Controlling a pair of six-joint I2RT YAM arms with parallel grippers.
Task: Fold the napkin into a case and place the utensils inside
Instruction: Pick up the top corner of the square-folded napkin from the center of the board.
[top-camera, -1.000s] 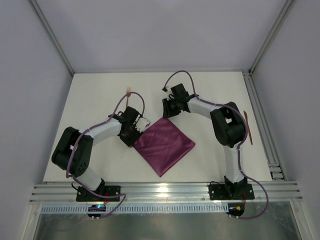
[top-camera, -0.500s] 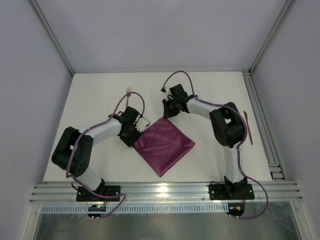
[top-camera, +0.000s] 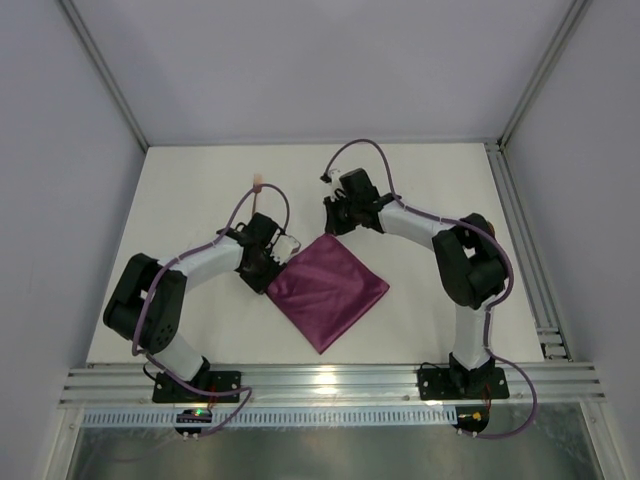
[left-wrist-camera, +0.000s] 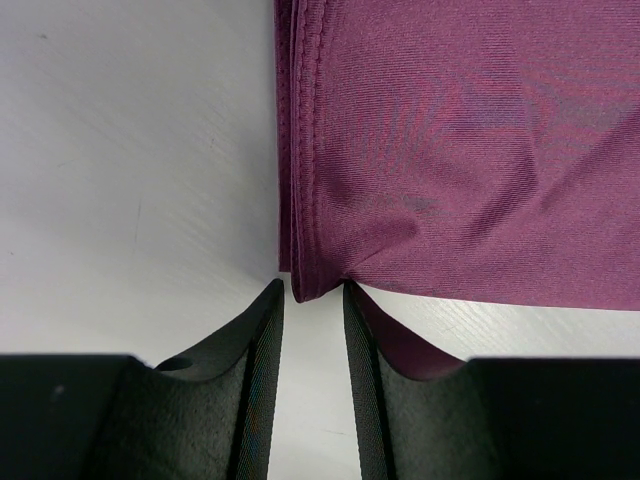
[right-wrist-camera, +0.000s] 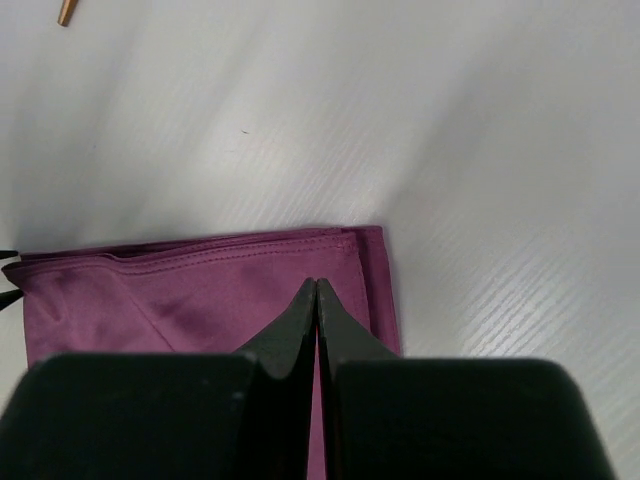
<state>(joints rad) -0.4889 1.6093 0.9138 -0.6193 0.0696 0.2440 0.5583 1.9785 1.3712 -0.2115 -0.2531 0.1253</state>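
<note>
The white tabletop (top-camera: 200, 170) carries one napkin (top-camera: 328, 288), folded and lying as a diamond at its middle, between two arms. Only the top view shows the whole napkin and one pale fork head (top-camera: 258, 186) beyond the left arm (top-camera: 190, 265).

The left wrist view shows stacked hemmed layers. The left fingers (left-wrist-camera: 262, 370) stand slightly apart around the napkin's left corner, with bare tabletop in the gap.

In the right wrist view the right fingers (right-wrist-camera: 295, 320) are pressed together above the napkin near the far corner, which lies flat. One copper tip (right-wrist-camera: 67, 12) shows at the top left.
</note>
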